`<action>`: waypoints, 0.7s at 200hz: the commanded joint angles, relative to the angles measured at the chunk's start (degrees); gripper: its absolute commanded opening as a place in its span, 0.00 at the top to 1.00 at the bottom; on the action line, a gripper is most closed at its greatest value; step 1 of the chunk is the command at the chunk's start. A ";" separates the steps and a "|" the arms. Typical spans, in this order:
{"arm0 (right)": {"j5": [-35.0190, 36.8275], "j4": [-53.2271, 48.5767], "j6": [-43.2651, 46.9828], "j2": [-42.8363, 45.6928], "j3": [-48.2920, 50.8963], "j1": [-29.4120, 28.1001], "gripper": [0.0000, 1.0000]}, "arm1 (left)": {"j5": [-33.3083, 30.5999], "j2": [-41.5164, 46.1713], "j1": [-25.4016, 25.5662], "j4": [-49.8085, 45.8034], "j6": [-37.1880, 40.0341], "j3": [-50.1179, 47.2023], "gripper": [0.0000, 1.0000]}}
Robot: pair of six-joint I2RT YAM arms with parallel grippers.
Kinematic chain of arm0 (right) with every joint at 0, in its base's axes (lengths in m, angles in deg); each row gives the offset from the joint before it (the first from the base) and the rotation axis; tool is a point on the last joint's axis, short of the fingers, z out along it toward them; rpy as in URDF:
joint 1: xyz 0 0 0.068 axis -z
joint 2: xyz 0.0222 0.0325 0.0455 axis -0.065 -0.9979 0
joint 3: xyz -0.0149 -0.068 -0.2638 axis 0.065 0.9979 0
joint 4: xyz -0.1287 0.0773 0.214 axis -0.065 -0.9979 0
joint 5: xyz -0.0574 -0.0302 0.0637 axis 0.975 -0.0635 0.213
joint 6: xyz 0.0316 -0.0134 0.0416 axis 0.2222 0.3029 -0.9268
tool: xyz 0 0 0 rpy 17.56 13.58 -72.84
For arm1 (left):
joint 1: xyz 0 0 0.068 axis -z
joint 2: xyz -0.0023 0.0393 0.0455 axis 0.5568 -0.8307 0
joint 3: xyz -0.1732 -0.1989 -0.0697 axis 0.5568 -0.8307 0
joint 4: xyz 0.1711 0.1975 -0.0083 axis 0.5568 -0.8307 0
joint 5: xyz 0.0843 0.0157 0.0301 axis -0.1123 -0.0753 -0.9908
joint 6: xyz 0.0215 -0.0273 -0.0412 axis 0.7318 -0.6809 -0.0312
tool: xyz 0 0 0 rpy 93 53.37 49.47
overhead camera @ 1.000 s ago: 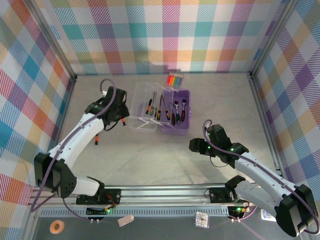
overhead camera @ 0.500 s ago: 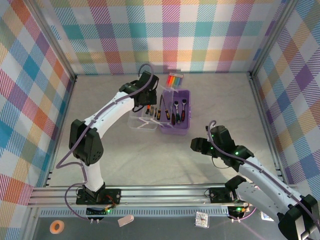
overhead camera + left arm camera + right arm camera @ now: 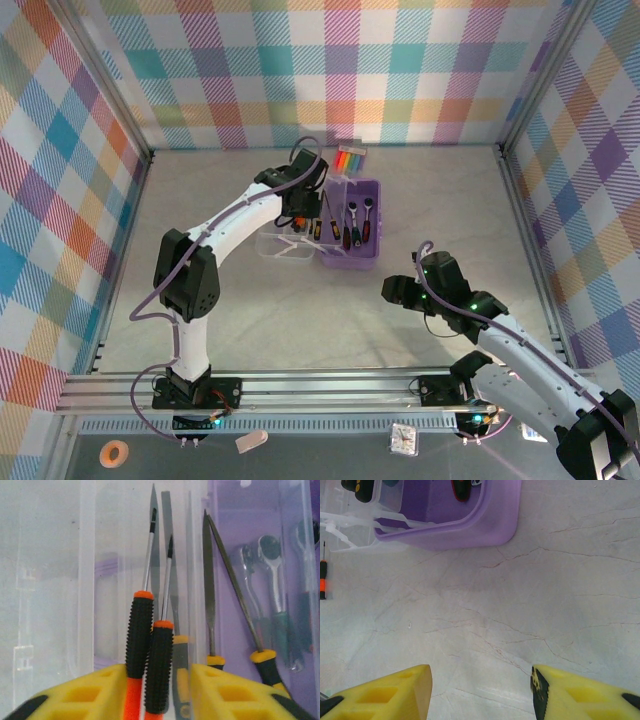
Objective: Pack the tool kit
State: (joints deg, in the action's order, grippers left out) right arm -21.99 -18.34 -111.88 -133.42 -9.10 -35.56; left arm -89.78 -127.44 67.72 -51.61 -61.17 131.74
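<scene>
Tool kit [image 3: 352,255] sits open toward the far edge of the table [image 3: 250,310], about midway along it, with the purple base [image 3: 485,525] on the right and the clear lid [image 3: 272,240] folded out to the left. My left gripper [image 3: 158,669] hangs over the lid. Its jaws are parted wider than the two black-and-orange screwdrivers [image 3: 140,630] lying between them, so I pinch nothing. Slim files [image 3: 210,605] lie to their right, and ratchets [image 3: 272,575] rest in the base. My right gripper [image 3: 480,672] hovers with its jaws apart over bare table near the base's near right corner. A third screwdriver [image 3: 323,577] lies on the table just off the lid. A rainbow-striped packet [image 3: 350,158] lies just beyond the kit.
</scene>
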 commanded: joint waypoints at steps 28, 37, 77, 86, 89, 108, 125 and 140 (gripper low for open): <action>-1.56 1.91 -1.31 -1.54 0.56 -0.16 0.45 | 5.10 9.04 0.39 0.64 -0.21 -2.14 0.46; -1.57 2.33 -1.34 -2.12 0.49 -0.40 0.45 | 5.28 11.63 0.39 0.98 -0.53 -3.29 0.46; -1.58 4.82 -1.00 -5.12 1.33 -0.77 0.44 | -0.21 27.21 -0.67 7.03 -4.04 -19.38 0.36; -1.57 5.25 -0.83 -5.65 1.35 -0.77 0.44 | -2.58 30.62 -1.81 7.57 -5.31 -24.30 0.34; -1.57 5.33 -0.70 -5.79 1.35 -0.77 0.44 | -3.35 31.79 -2.29 7.69 -5.84 -25.98 0.33; -1.65 5.68 -0.08 -6.66 1.01 -0.81 0.44 | -4.66 39.07 -8.33 8.48 -11.37 -37.18 0.30; -1.57 6.62 0.41 -7.37 0.83 -0.86 0.43 | -3.07 45.54 -17.05 8.38 -19.33 -47.90 0.23; -1.30 8.23 0.44 -8.36 0.82 -1.03 0.42 | 0.22 51.10 -24.36 10.70 -23.35 -57.46 0.19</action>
State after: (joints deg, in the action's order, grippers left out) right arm -22.65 -13.71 -111.97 -140.70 -8.47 -36.04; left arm -91.04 -82.57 52.29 -41.51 -74.22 85.60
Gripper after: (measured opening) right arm 0.576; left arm 0.790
